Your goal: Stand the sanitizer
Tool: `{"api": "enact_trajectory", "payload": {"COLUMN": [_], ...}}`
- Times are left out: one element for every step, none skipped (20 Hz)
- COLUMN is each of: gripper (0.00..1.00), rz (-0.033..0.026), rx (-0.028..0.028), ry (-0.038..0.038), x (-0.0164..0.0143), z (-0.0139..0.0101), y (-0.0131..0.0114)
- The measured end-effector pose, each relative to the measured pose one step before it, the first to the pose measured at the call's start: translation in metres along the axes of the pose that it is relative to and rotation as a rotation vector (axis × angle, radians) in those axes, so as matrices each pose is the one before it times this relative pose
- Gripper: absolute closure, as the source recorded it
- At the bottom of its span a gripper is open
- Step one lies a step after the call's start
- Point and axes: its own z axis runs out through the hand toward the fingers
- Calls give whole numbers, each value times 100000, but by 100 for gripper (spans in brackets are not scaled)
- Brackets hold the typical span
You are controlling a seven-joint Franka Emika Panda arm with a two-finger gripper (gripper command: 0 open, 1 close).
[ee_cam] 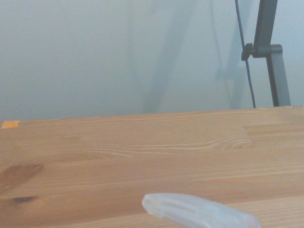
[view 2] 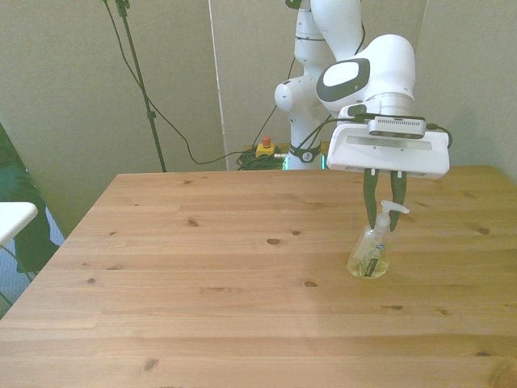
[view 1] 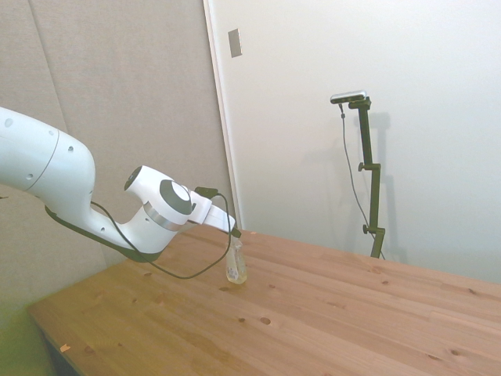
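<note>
The sanitizer (view 2: 371, 255) is a small clear bottle of pale yellowish liquid with a white pump top. It stands nearly upright, leaning slightly, with its base on the wooden table (view 2: 202, 267) toward the front view's right. My gripper (view 2: 383, 208) points down at a slant toward it, and its dark fingers (view 2: 369, 200) are shut on the pump neck. The side view shows the same bottle (view 1: 236, 265) hanging under the gripper (view 1: 236, 235) with its bottom at the table surface. In the wrist view only the white pump nozzle (ee_cam: 199, 213) shows.
A white object (view 2: 12, 217) pokes in at the front view's left edge, beside the table. Cables and a red button (view 2: 264, 148) lie by my base behind the table's far edge. Bare wood surrounds the bottle on all sides.
</note>
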Motion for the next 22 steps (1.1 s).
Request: {"api": "enact_trajectory", "payload": {"gripper": [0,0,0,0,0,0,0,0,0,0,0,0,0,0,0,0,0,0,0,0,0,0], "rz": [-256,134,-256,-188,-155,-35,17,20,37,57,42,49,-57,-269,-344,-121,64,66,45,50,112,164], "rx": [101,70,69,86,44,18,23,6,0,-14,-43,-64,-244,-231,-73,72,156,149,161,140,142,129], "ry": [173,121,111,37,-7,-24,-34,-33,-47,-81,-122,-182,-291,-240,-83,-16,-9,3,13,14,-8,-68], "x": [-90,-42,-47,-50,-30,-16,-8,-4,-5,-11,-28,-42,-122,-130,-83,-14,24,30,32,34,43,36], "z": [-22,-14,-16,-31,-29,-19,-21,-17,-21,-30,-35,-50,1,11,-8,-45,-73,-67,-72,-65,-82,-104], "y": [29,12,16,5,13,13,4,13,21,38,68,95,174,163,90,12,-35,-34,-38,-29,-14,17]}}
